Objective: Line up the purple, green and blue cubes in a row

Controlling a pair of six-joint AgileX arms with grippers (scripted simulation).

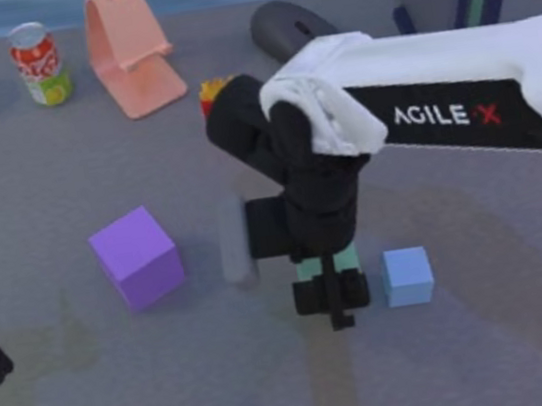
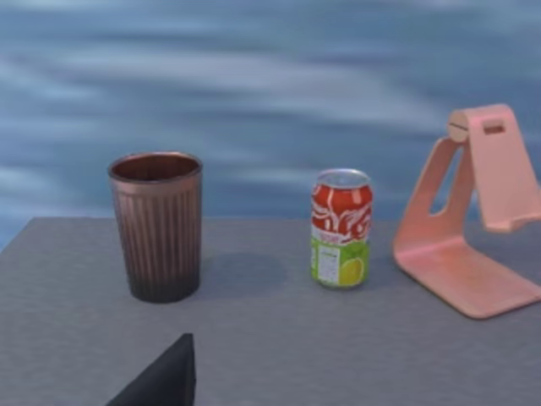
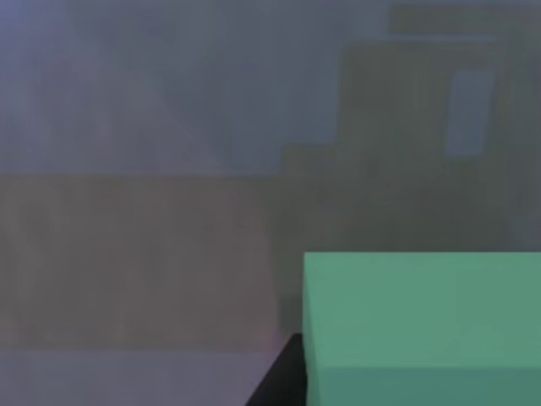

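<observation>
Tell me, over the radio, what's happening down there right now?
Right gripper down on green cube, between purple cube and blue cube. Left arm parked at table's left edge. Nothing blocking the row.

Soft, even light fell from above; the violet-purple matte cube (image 1: 137, 256) cast a faint shadow rightward, with no glare.

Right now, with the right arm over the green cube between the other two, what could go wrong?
The right gripper covers the mint-green matte cube, so the top view cannot confirm its alignment. The small pale sky-blue cube sits close beside it; a sideways move might nudge it. The large violet-purple cube lies farther off and slightly higher in the top view, so the row may end up uneven.
</observation>
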